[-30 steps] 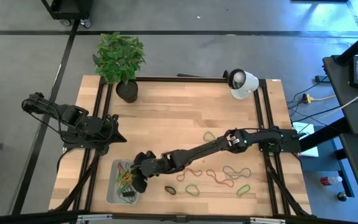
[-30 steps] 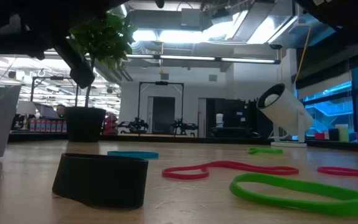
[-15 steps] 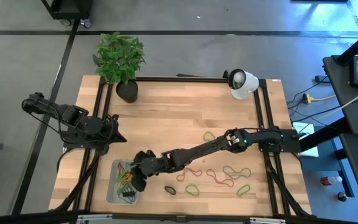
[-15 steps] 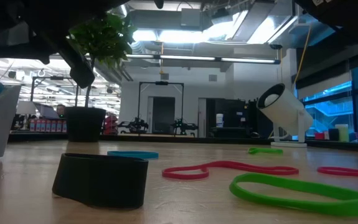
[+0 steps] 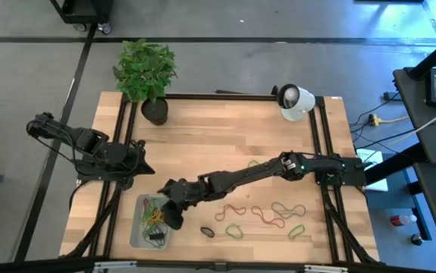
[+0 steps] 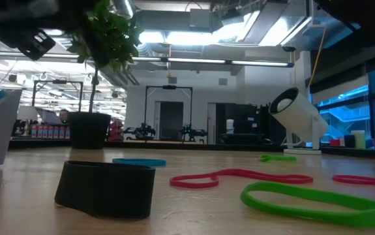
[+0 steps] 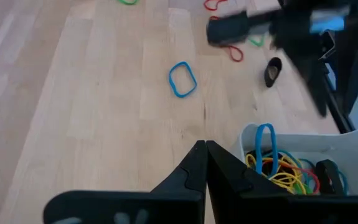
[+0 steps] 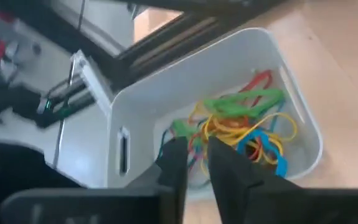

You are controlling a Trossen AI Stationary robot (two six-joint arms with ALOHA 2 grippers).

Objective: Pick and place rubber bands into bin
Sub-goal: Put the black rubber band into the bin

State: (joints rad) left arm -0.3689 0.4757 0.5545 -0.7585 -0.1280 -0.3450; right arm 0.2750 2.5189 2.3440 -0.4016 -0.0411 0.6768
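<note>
Your right gripper (image 5: 174,218) hangs over the far right edge of the shallow pale grey-white rectangular bin (image 5: 136,227); its wrist view shows the two dark fingers (image 8: 174,163) nearly together with a thin gap and nothing visibly caught between them. The bin sits at the near left corner of the light wooden table (image 5: 218,136) and holds a tangle of thin elastic rubber bands (image 8: 241,127) in green, yellow, red and blue. More loose bands lie on the wood to its right: a black loop (image 5: 207,232), a green loop (image 5: 233,230), a red squiggle (image 5: 265,217), and a blue one (image 7: 182,79) apart from the rest. Your left gripper (image 5: 140,161) waits at the left table edge, fingers pressed together and empty. Risk from here: one blue band (image 7: 264,138) stands up against the bin wall, so fingers leaving low may snag it or a stray loop and drag bands back out, or nudge the light bin across the wood. On the next pick, flat bands may slip from the fingertips. The potted green plant (image 5: 148,72) and white lamp (image 5: 295,101) stand well clear.
</note>
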